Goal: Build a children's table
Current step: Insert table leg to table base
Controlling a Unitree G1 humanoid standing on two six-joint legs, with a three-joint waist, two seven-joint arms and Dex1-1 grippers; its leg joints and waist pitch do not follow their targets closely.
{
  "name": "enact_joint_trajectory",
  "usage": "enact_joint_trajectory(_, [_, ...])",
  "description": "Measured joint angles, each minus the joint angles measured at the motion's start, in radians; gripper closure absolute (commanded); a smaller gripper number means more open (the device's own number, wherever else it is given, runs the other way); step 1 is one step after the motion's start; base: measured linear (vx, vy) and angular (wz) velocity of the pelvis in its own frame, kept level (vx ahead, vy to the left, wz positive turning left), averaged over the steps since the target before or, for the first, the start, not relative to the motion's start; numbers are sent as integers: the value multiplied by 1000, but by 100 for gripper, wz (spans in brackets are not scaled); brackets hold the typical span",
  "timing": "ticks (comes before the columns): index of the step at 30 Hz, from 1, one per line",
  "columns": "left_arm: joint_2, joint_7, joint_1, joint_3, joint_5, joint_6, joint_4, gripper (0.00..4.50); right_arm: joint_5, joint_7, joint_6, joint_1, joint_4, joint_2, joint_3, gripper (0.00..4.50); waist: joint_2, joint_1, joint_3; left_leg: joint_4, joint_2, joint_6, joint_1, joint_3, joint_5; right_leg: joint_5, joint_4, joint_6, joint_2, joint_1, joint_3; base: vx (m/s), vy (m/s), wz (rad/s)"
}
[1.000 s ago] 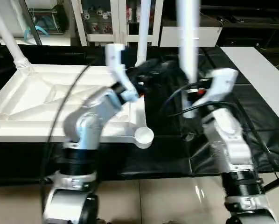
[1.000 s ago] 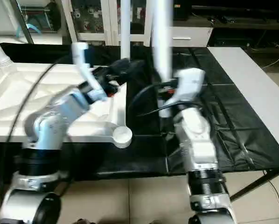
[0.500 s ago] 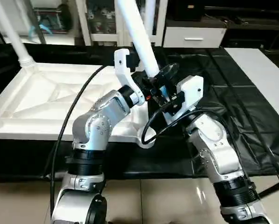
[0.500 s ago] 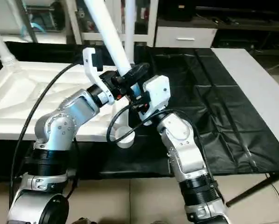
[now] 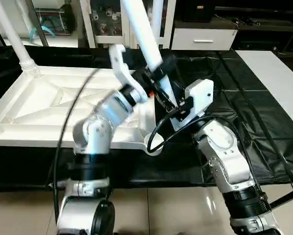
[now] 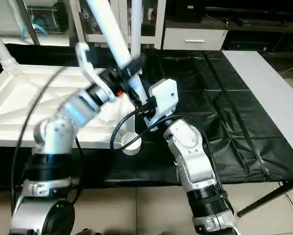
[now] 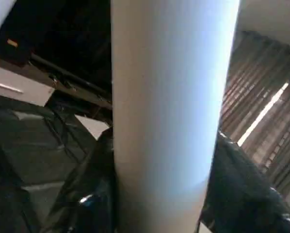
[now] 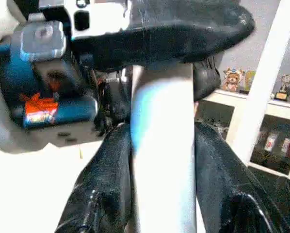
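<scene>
Two pincers meeting on one long white leg (image 5: 145, 36) above the near right corner of the white top (image 5: 43, 105). Leaning with its long axis steeply up, upper end tilting toward the left and away from the robot, running out past the upper edge of the head views; lower end pointing down toward the round corner socket (image 5: 154, 143), hanging above it, contact not to be made out. Left pincer (image 5: 158, 73) sitting higher on the tube, black fingers (image 7: 242, 179) on both sides of it in the left wrist view, still open wider than the tube, closing but not yet holding it. Right pincer (image 5: 173, 107) sitting lower on the same tube, black fingers (image 8: 104, 189) lying along either side of it in the right wrist view, clamped on it at about the tube's width, with the left pincer just above.

Lying upside down on the black-draped worktop (image 5: 254, 107), ribbed underside facing up, long side running left to right. Standing upright in the far left corner socket, a second leg (image 5: 12, 39), flared end down, leaning slightly leftward. Rising upright behind the two pincers, a third leg (image 6: 135, 27), foot hidden behind the arms, seating not to be told
</scene>
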Motion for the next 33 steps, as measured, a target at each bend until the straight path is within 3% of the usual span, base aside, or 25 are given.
enact_joint_trajectory(4, [1, 3, 0, 4, -9, 0, 2, 271, -4, 0, -5, 0, -2, 0, 1, 309, 0, 0, 0, 0, 0, 0, 0, 0, 0, 0, 0, 0, 0, 0, 0, 0, 0, 0])
enact_joint_trajectory(13, [1, 2, 1, 4, -10, 12, 2, 280, -8, -1, -12, 9, -2, 1, 0, 309, 1, 1, 0, 0, 0, 0, 0, -1, 0, 0, 0, 0, 0, 0, 0, 0, 0, 0])
enact_joint_trajectory(14, [1, 2, 1, 3, -10, 14, 2, 280, -8, -2, -13, 11, -2, 1, 0, 253, 1, 1, 0, 0, 0, 0, 0, -1, 0, 0, 0, 0, 0, 0, 0, 0, 0, 0])
enact_joint_trajectory(15, [1, 3, 2, 3, -10, 14, 2, 280, -8, -1, -14, 13, -3, 1, 0, 239, 1, 1, 0, 0, 0, 0, 0, -1, 0, 0, 0, 0, 0, 1, 0, 0, 0, 0])
enact_joint_trajectory(24, [32, 18, -3, 31, -19, 12, 36, 282, 26, 81, -6, 54, -20, -25, 5, 178, 0, 2, 0, 0, 0, 0, 1, -1, 0, 0, 0, 0, 0, 1, 0, 0, 0, 0])
enact_joint_trajectory(31, [100, 12, -45, 61, -16, 0, 69, 282, 55, 159, 24, 119, -110, -78, 27, 116, 0, 6, 0, 1, 0, 0, 1, -1, 0, 0, 0, 0, 0, 2, 0, 0, 0, 0])
enact_joint_trajectory(33, [142, -5, -48, 58, -8, 5, 89, 282, 83, 175, 37, 131, -143, -113, 8, 91, 0, 7, 1, 1, 0, 0, 1, -1, 0, 0, 0, 0, 0, 2, 0, 0, 0, 0])
